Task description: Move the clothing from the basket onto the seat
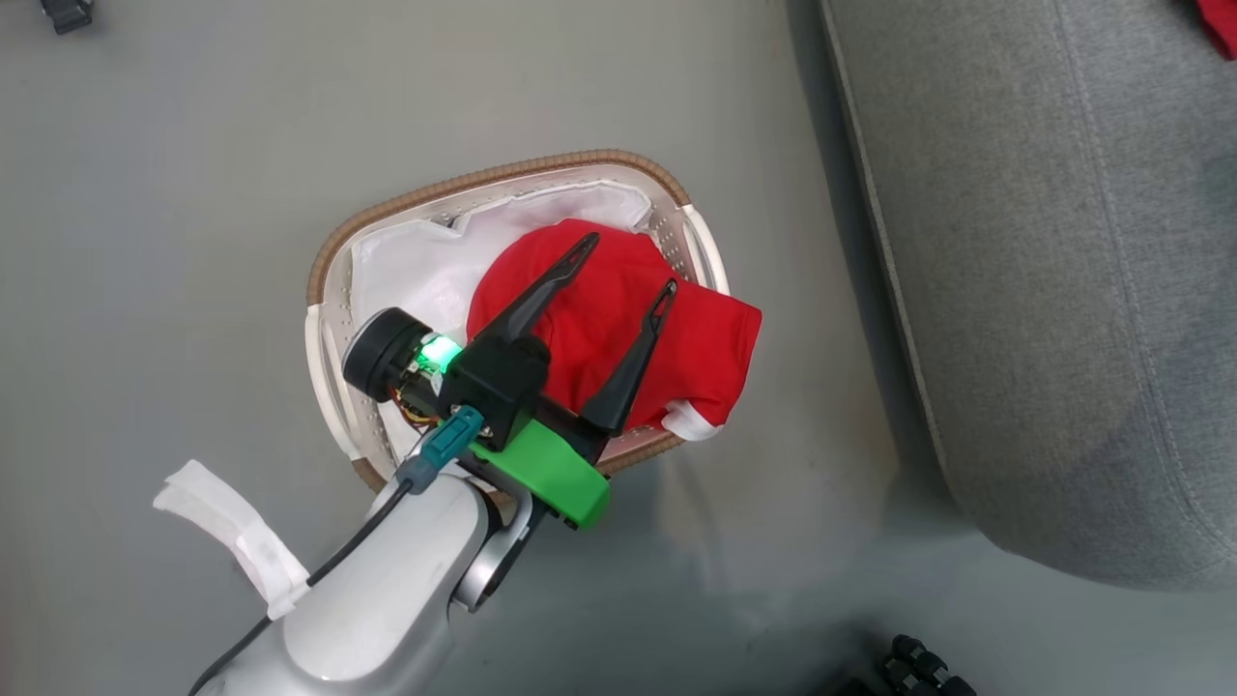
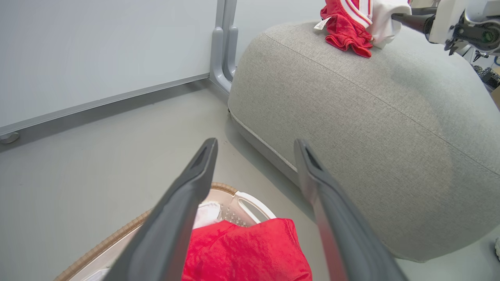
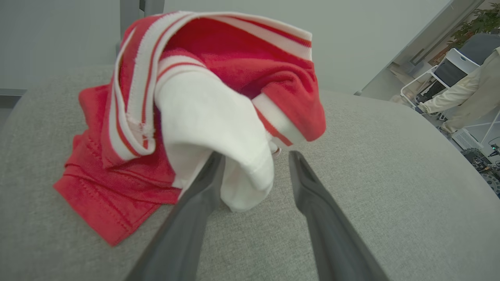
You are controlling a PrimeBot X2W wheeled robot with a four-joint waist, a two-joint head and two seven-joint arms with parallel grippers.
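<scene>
The white basket (image 1: 325, 348) with its brown woven rim stands on the grey floor, and the plainer red garment (image 1: 705, 348) lies in it over the white liner (image 1: 416, 261), spilling over the right rim. My left gripper (image 1: 630, 263) hovers just above this garment, open and holding nothing; its wrist view shows the garment (image 2: 250, 249) under the left gripper (image 2: 256, 143). The striped jersey (image 3: 218, 89) lies bunched on the grey seat (image 3: 371, 175). My right gripper (image 3: 256, 156) is open at the jersey's white part, its left fingertip touching the fabric.
The seat (image 1: 1063, 290) rises to the right of the basket across a narrow strip of floor. A wall panel and metal post (image 2: 222, 47) stand behind it. A person's sleeve (image 3: 449, 101) and a chair show far off. A dark object (image 1: 918, 667) sits at the bottom edge.
</scene>
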